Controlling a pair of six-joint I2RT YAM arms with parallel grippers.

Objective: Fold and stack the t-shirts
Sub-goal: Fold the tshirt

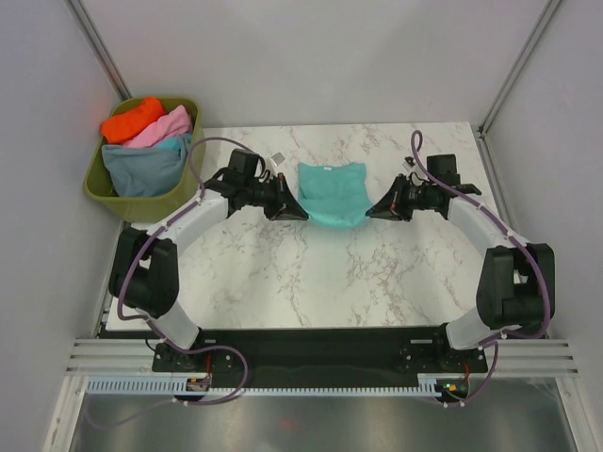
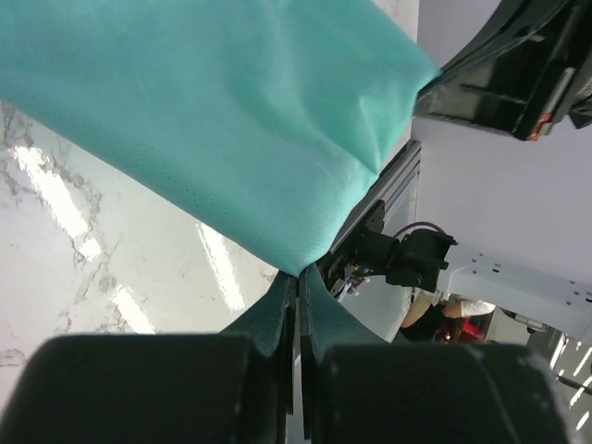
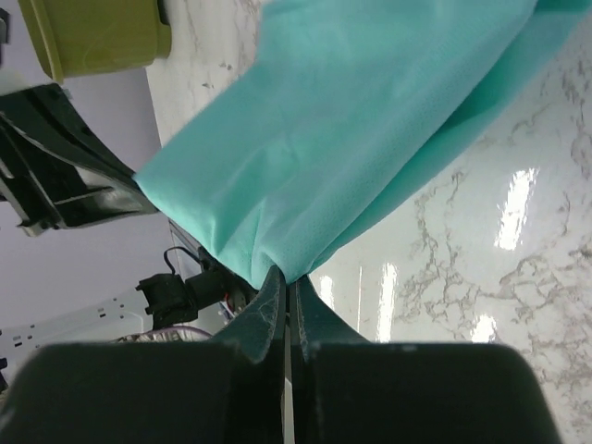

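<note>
The soft teal-green short-sleeved t-shirt [image 1: 332, 193] is spread by the middle of the far edge of the white marble-patterned table [image 1: 283, 273]. The left gripper [image 1: 290, 209] pinches its near left corner and the right gripper [image 1: 375, 211] its near right corner, both sets of jaws pressed onto the cloth. The white collar label [image 1: 325, 169] is too small to read. An orange tee [image 1: 132, 120], a pink tee [image 1: 162, 127] and a slate blue-grey tee [image 1: 141, 169] fill the olive-green plastic tub [image 1: 104, 193] at the table's far left corner.

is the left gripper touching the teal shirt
Touching: left wrist view shows the teal t-shirt pinched between the left gripper's shut jaws.
</note>
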